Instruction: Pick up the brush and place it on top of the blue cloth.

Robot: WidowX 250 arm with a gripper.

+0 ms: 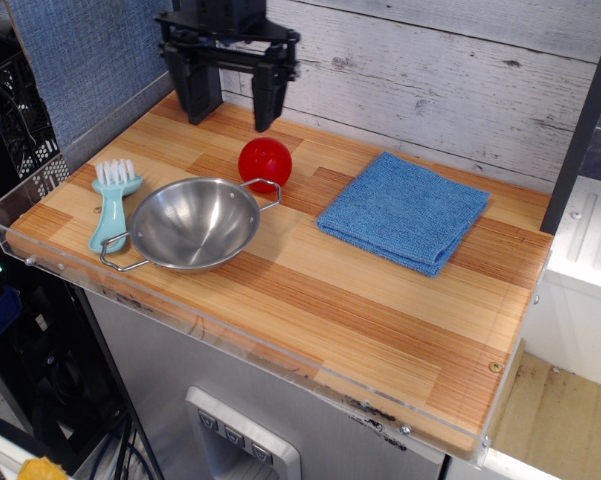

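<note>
The light-teal brush [112,203] lies at the table's left edge, white bristles toward the back, handle toward the front, right beside the steel bowl. The blue cloth [404,210] lies flat on the right half of the table. My black gripper [231,110] hangs open and empty above the back left of the table, behind the red ball and well behind and to the right of the brush.
A steel bowl [193,223] with wire handles stands right of the brush. A red ball [265,163] sits behind the bowl. A clear acrylic lip [20,210] edges the wooden table [360,300]. A plank wall stands at the back.
</note>
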